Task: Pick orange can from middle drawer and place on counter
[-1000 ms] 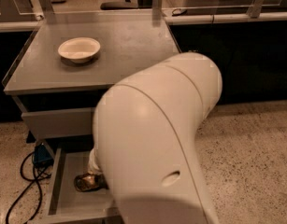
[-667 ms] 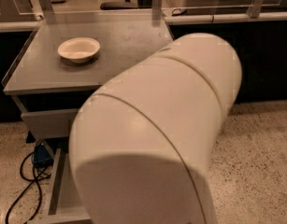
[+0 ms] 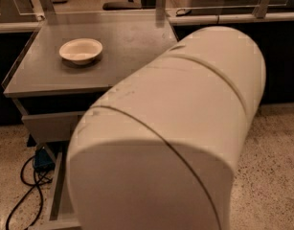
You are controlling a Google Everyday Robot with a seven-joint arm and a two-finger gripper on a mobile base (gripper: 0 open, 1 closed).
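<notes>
The white shell of my arm (image 3: 175,138) fills the middle and lower right of the camera view. My gripper is hidden behind it, somewhere below toward the drawer. The orange can is hidden too. Of the middle drawer (image 3: 55,195) only the left side wall and a strip of tray show at the lower left, pulled out under the cabinet. The counter (image 3: 127,42) is the flat grey top at the upper left, partly covered by the arm on its right front.
A white bowl (image 3: 81,50) sits on the counter's left part. A taller grey drawer front (image 3: 48,126) shows under the counter. A blue object (image 3: 42,159) and black cables (image 3: 22,186) lie on the speckled floor at left. A long worktop (image 3: 232,19) runs behind.
The arm's white shell has swung closer and now covers more of the view. The can and the gripper part seen in the drawer a second ago are now hidden.
</notes>
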